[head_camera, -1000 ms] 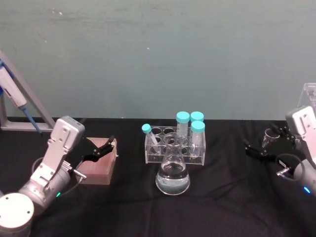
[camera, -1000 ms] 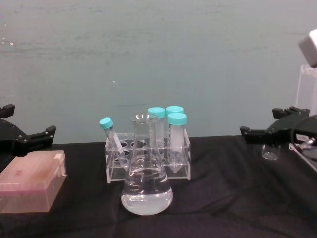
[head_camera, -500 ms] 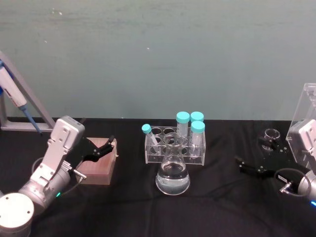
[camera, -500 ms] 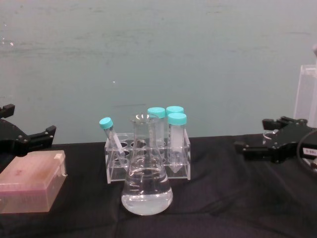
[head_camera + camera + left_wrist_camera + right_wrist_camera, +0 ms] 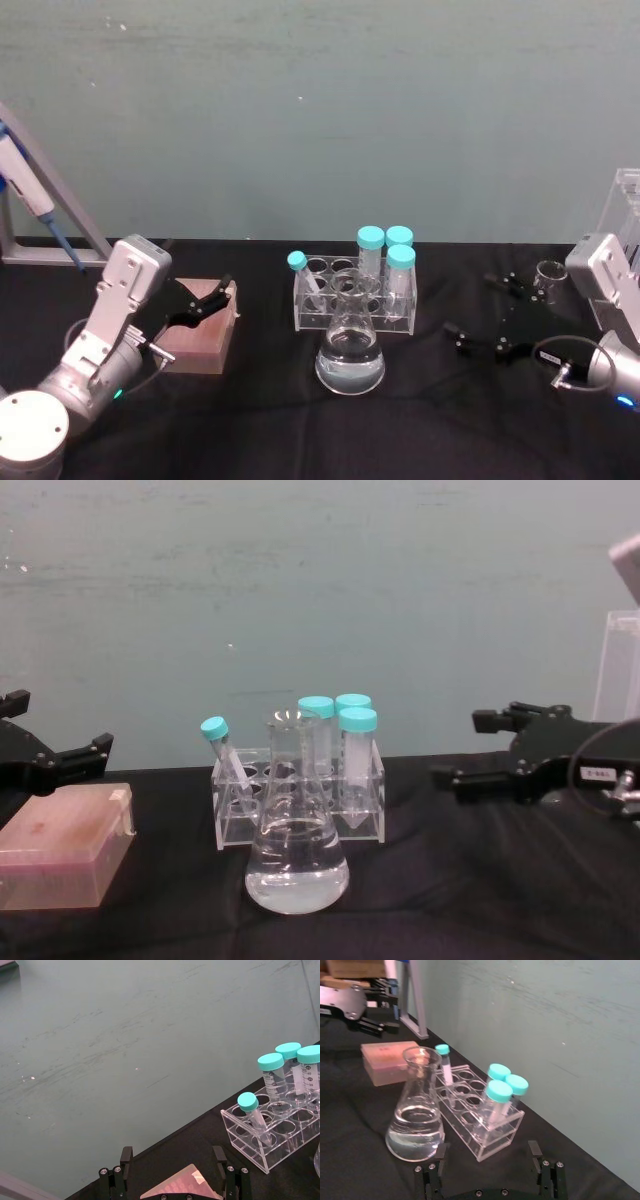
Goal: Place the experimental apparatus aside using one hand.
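Dim, even light; black cloth swallows shadows; faint highlights on flask.

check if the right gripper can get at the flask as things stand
Probably yes: the right gripper, jaws open, points toward the flask with only black cloth between; the tube rack stands behind the flask.

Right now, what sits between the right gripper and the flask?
Bare black cloth, seen in the head view, separates the open right gripper from the flask; the tube rack stands farther back.
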Available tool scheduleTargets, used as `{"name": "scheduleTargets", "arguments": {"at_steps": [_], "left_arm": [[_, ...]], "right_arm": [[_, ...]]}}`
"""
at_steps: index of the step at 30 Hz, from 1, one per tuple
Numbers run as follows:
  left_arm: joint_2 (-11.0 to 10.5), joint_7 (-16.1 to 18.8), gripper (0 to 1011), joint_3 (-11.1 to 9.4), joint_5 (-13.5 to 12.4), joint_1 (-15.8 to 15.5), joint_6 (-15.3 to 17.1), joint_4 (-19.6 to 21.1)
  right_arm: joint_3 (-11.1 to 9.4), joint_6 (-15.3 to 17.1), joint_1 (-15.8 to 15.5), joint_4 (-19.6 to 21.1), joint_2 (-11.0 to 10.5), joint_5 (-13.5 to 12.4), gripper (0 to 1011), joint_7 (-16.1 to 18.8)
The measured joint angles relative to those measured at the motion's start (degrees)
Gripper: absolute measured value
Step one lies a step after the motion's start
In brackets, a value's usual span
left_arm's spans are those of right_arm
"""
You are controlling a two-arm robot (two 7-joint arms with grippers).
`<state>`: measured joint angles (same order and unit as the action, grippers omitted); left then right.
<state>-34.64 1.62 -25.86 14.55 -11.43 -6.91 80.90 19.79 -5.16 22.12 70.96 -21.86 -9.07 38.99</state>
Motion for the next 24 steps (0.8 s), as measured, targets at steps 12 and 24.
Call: {"name": "scheduleTargets", "arguments": {"at_steps": [12, 24], "left_arm": [[0.0, 0.0, 1000, 0.0, 0.0, 0.0, 0.0, 0.0], [0.0, 0.0, 1000, 0.0, 0.0, 0.0, 0.0, 0.0]], "right_arm": [[3.47, -0.96, 5.14, -4.73, 1.44, -2.82, 1003, 4.82], [6.97, -1.59, 9.75, -10.59, 3.71, -4.69, 1003, 8.14]]}}
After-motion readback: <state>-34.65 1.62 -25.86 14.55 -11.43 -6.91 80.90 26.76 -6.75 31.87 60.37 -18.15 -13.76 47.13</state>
